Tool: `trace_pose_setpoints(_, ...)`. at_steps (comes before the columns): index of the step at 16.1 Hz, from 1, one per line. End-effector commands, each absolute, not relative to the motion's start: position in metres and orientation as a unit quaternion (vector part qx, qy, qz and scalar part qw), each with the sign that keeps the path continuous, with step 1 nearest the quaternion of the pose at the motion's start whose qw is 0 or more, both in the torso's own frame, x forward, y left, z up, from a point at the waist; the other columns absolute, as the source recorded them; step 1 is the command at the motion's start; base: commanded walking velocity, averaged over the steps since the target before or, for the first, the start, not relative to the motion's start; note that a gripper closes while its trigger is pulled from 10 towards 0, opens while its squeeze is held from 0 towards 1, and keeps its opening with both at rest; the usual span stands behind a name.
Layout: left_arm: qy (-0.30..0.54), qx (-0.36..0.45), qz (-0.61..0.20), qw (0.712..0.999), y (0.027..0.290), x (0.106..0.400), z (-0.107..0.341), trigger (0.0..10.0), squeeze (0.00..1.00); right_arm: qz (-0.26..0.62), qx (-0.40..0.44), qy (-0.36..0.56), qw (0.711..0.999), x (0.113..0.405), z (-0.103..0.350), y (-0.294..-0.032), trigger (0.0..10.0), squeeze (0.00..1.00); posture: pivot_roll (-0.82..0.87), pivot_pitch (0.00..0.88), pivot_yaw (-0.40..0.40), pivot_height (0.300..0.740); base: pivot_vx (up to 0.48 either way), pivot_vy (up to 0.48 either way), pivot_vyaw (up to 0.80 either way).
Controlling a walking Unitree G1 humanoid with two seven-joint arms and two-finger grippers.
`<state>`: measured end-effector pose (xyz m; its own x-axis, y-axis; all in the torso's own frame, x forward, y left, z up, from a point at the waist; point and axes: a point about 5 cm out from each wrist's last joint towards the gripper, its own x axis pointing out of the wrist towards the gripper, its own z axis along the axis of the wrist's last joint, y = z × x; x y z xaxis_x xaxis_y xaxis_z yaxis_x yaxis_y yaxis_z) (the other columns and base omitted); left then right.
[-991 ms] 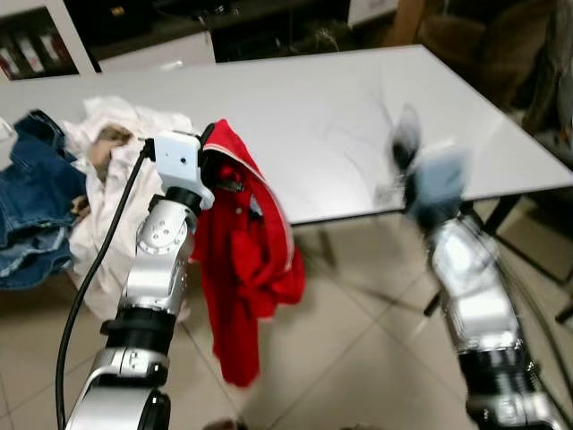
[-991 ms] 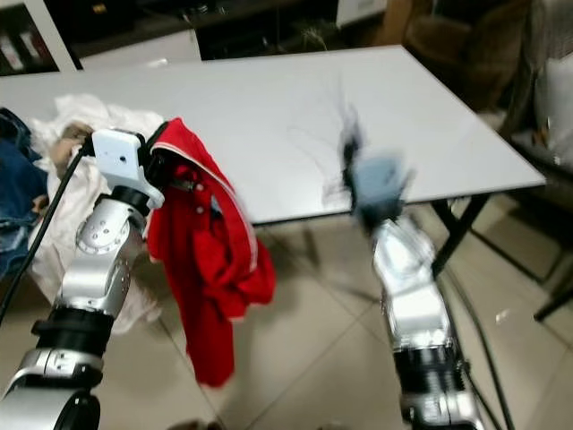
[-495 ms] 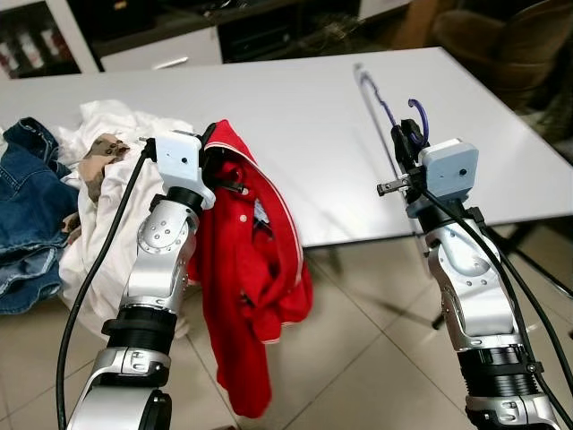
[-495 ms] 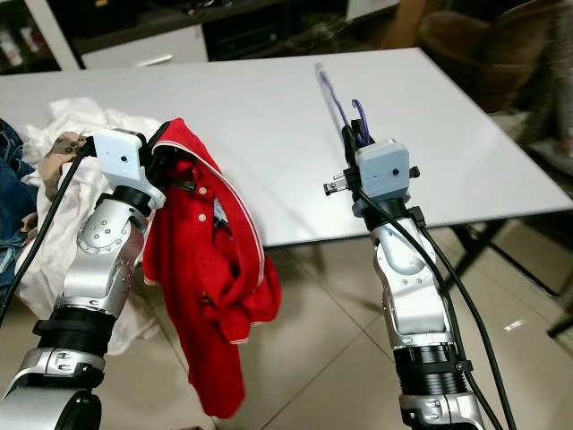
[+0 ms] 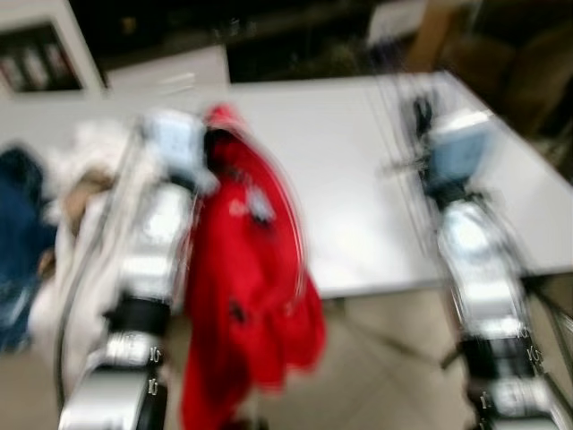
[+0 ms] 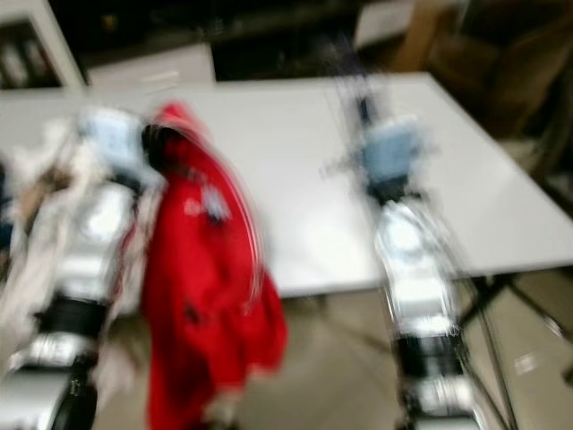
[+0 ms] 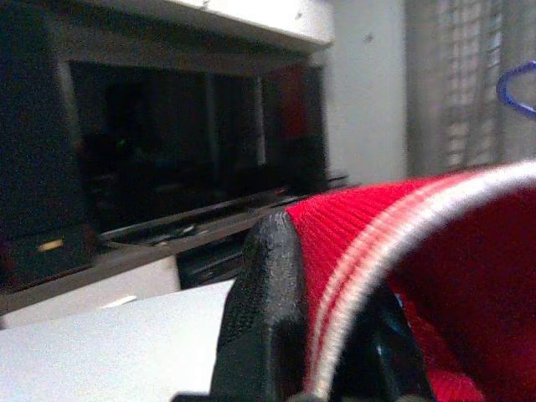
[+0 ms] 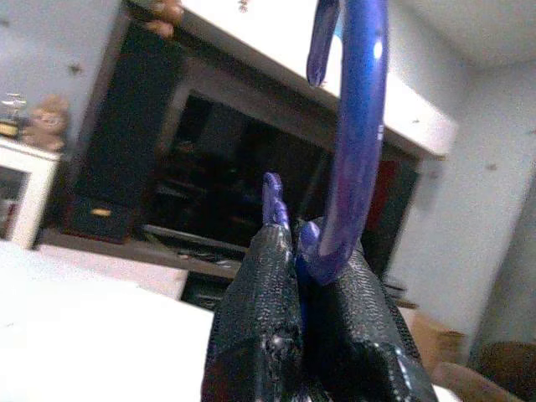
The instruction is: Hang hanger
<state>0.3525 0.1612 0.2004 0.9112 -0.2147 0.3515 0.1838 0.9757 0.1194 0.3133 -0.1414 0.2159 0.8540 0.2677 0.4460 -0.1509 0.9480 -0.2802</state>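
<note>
On my feed I see a bright red knit garment (image 5: 246,269) edged with a white stripe, pinched in the black textured fingers (image 7: 264,318) of my left gripper. My right gripper's black fingers (image 8: 264,310) hold a glossy blue-violet plastic hanger hook (image 8: 347,151). The desk (image 5: 358,170) is plain pale grey-white; white cloth (image 5: 81,206) and dark blue denim (image 5: 18,233) lie heaped there.

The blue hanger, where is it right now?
The blue plastic hanger is pinched at its hook in the right pincer, held up on the robot's right over the white table, across from the red jacket in the left pincer.
</note>
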Motion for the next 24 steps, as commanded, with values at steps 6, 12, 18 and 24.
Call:
trace_pose_setpoints(6,-0.233,0.03,-0.113,0.966,0.154,0.363,0.234,10.0,0.0,0.1,-0.122,-0.239,0.958,0.313,0.214,-0.148,10.0,0.0,0.0,0.0,0.063,0.74,0.472,0.0,0.0)
trace_pose_setpoints(12,-0.244,0.045,-0.105,0.963,0.159,0.376,0.25,10.0,0.0,0.103,-0.122,-0.23,0.96,0.313,0.211,-0.147,10.0,0.0,-0.01,0.0,0.071,0.74,0.472,0.0,0.0)
trace_pose_setpoints(18,-0.245,0.045,-0.089,0.964,0.163,0.385,0.253,10.0,0.0,0.121,-0.125,-0.212,0.962,0.312,0.204,-0.144,10.0,0.0,-0.02,0.0,0.075,0.74,0.34,0.0,0.0)
trace_pose_setpoints(24,-0.154,0.067,-0.107,0.98,0.152,0.386,0.206,10.0,0.0,0.143,-0.109,-0.201,0.963,0.311,0.202,-0.141,10.0,0.0,-0.01,0.0,0.074,0.74,0.0,0.0,0.0)
